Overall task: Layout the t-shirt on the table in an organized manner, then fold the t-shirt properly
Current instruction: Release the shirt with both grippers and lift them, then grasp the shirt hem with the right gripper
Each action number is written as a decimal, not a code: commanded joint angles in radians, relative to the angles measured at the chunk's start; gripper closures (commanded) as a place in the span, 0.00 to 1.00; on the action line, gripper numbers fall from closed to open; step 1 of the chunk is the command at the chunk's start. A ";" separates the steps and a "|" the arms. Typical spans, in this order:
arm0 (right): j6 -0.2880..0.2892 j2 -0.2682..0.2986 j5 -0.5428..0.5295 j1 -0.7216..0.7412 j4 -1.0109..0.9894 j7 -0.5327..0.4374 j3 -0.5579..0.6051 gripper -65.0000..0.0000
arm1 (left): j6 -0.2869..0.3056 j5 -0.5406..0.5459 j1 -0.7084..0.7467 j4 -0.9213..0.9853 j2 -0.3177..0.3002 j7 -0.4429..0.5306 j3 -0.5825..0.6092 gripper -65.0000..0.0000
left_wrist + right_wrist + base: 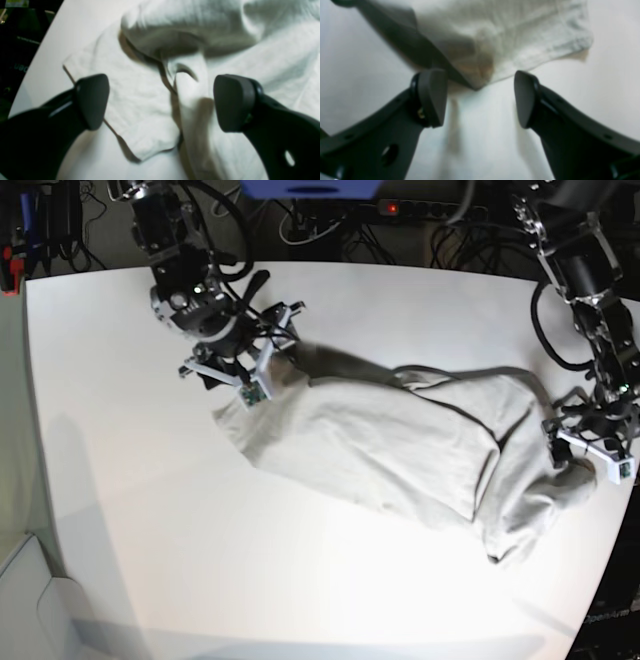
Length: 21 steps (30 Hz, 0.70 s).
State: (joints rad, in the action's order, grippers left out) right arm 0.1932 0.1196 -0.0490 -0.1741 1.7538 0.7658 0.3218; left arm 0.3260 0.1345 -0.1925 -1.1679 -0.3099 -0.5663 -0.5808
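The light grey-beige t-shirt lies crumpled in a long slanted band across the white table. My right gripper hovers at the shirt's upper-left end. In the right wrist view it is open, with a cloth corner just beyond the fingertips and bare table between them. My left gripper is over the shirt's bunched right end. In the left wrist view it is wide open above a raised fold of the shirt, with nothing held.
Cables and a power strip lie beyond the table's far edge. The table's right edge runs close to my left arm. In the left wrist view the table edge curves past dark clutter. A pale box stands at the lower left.
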 commanded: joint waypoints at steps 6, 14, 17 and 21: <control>-0.011 -0.001 -0.007 0.009 -0.025 -0.114 0.015 0.35 | 0.002 0.011 -0.022 -0.020 -0.018 0.027 -0.003 0.00; -0.011 -0.005 -0.009 0.058 -0.119 -0.144 0.049 0.35 | 0.002 0.014 -0.022 -0.020 -0.018 0.027 -0.003 0.00; -0.011 -0.005 -0.009 0.081 -0.145 -0.144 0.055 0.36 | 0.002 0.014 -0.008 -0.022 -0.018 0.030 -0.005 0.00; -0.011 -0.005 -0.009 0.144 -0.213 -0.144 0.049 0.62 | 0.002 0.014 -0.006 -0.022 -0.016 0.027 -0.043 0.00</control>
State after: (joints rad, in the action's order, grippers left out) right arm 0.1928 0.1158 -0.0582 -0.0402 1.5265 0.6331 0.3740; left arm 0.3260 0.1383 -0.1772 -1.1679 -0.3061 -0.5701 -0.6205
